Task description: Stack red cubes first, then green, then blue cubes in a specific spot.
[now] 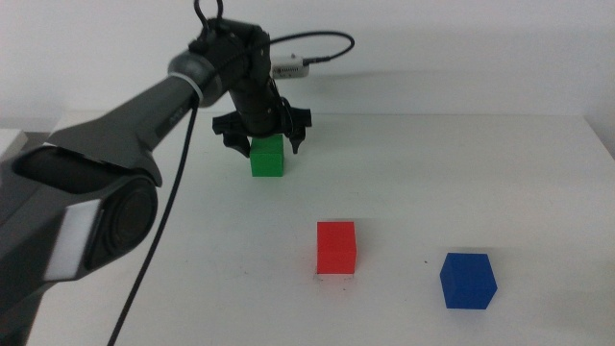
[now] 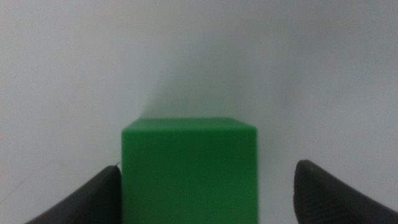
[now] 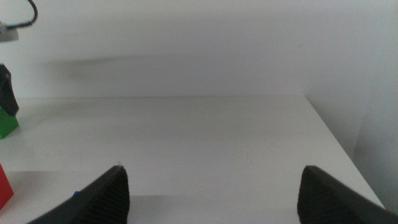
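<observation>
The left gripper (image 1: 265,140), a dark two-jawed claw on a black and grey arm reaching in from the left side of the table, hangs low over the far part of the table with its jaws spread wide. Between them sits the small matte green cube (image 1: 267,157), resting on the white tabletop (image 1: 500,163). In the left wrist view the green cube (image 2: 189,169) fills the gap unevenly: one jaw is touching or almost touching one side, while the other jaw stands well apart from the opposite side, so nothing is clamped yet.

Nearer the camera, well apart from the green cube, the small matte bright-red cube (image 1: 336,247) stands alone on the table near the middle. Off to its right and slightly closer sits the small matte deep-blue cube (image 1: 468,280), also alone. A tiny dark speck (image 1: 426,260) shows on the white surface between red and blue.

The right gripper (image 3: 211,193) waits out of the overhead view, open and holding nothing, facing across the table.

Progress, judging from this layout: no stack exists yet. The red cube appears to be the base, possibly already in its place. Green is about to be picked up; blue is untouched.

No brand or readable writing is visible anywhere.
</observation>
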`<action>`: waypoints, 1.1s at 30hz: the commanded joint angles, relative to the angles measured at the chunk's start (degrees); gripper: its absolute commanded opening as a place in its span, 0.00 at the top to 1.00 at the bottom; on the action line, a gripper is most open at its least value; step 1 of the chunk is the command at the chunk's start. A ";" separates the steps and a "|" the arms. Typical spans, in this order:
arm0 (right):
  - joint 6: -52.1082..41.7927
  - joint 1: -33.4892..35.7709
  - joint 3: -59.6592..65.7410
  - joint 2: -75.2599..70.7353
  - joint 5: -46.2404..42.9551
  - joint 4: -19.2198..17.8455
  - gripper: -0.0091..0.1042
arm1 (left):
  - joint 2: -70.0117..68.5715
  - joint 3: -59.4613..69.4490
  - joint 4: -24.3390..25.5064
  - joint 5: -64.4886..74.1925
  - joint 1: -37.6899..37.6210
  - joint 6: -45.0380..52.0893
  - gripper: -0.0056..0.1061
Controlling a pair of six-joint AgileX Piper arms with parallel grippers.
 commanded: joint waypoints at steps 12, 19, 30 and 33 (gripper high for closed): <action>-0.29 -0.46 0.18 -0.22 -0.70 -0.66 0.11 | -4.92 -0.30 0.43 3.45 -0.44 0.47 0.78; -0.29 -0.46 0.18 -0.22 -0.70 -0.66 0.11 | -24.45 22.67 10.68 2.54 -11.95 -14.49 0.85; -0.29 -0.46 0.18 -0.22 -0.70 -0.66 0.11 | -32.48 42.25 6.62 -10.61 -21.56 -25.20 0.85; -0.29 -0.46 0.18 -0.22 -0.70 -0.66 0.11 | -31.83 42.50 7.67 -12.13 -21.56 -25.72 0.85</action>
